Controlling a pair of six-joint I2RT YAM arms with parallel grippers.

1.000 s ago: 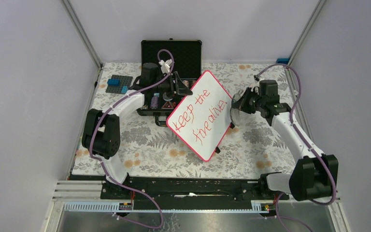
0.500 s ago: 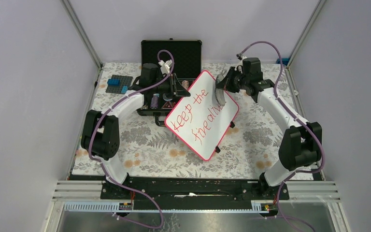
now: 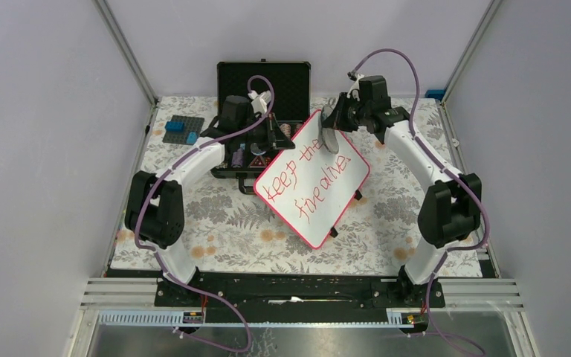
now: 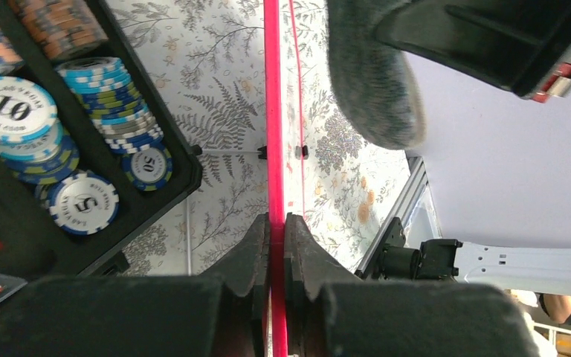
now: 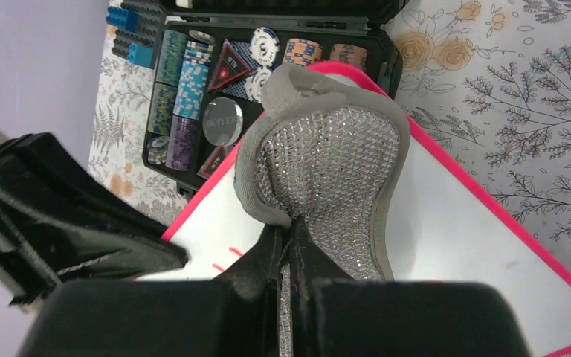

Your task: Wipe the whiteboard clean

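Observation:
The whiteboard [image 3: 314,178] with its red-pink rim and red handwriting lies tilted mid-table. My left gripper [image 3: 273,134] is shut on the board's far-left rim; in the left wrist view the pink rim [image 4: 274,111] runs between the closed jaws of that gripper [image 4: 276,223]. My right gripper [image 3: 340,119] is shut on a grey round eraser pad [image 3: 331,134], held over the board's far corner. In the right wrist view the pad [image 5: 327,171] covers that corner of the board [image 5: 461,245], pinched in the gripper [image 5: 286,234]. The pad also shows in the left wrist view [image 4: 375,82].
An open black case [image 3: 264,89] with poker chips [image 4: 82,126] stands behind the board, clear of its far-left side. A grey plate with blue bricks [image 3: 184,130] lies at the far left. A blue block [image 3: 436,94] sits at the far right corner. Walls enclose the floral mat.
My right arm swung from the board's right side to its far corner, carrying the eraser pad leftward and away. The board shifted slightly. The left gripper closed on the rim.

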